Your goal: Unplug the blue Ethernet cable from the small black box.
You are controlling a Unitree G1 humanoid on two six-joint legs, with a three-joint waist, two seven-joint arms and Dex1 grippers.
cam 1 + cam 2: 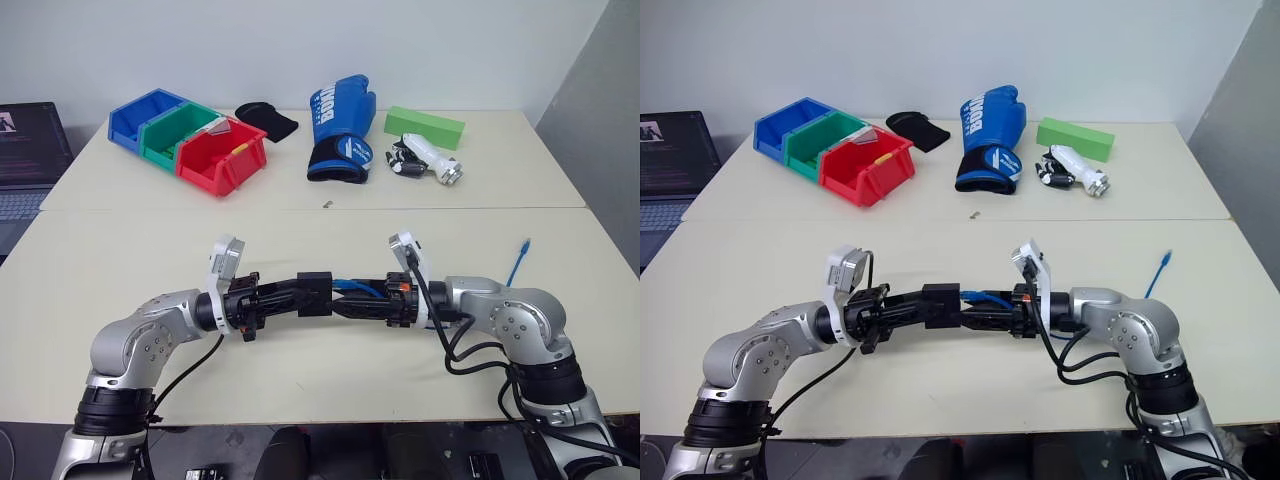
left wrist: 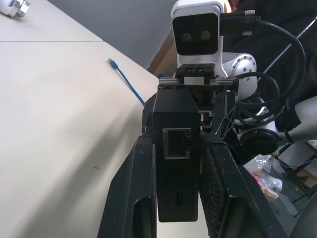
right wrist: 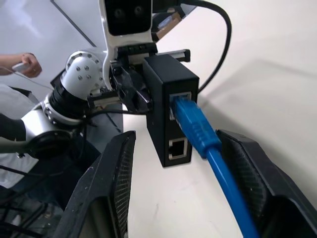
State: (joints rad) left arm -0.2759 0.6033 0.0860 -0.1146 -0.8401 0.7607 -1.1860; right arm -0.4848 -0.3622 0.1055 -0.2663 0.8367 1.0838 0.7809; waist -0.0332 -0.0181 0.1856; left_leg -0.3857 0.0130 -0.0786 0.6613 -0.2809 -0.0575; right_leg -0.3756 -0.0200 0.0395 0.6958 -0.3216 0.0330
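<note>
The left gripper (image 1: 300, 297) is clamping the box (image 1: 315, 294) above the near table (image 1: 120, 250); the right gripper (image 1: 345, 299) is standing apart around the still-plugged cable (image 3: 198, 130).

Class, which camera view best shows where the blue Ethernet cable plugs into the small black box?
The right wrist view: the blue Ethernet cable visibly sits in the upper port of the small black box. Both eye views show the box small between the grippers. The left wrist view shows the box's opposite face, with the cable's far end on the table.
</note>
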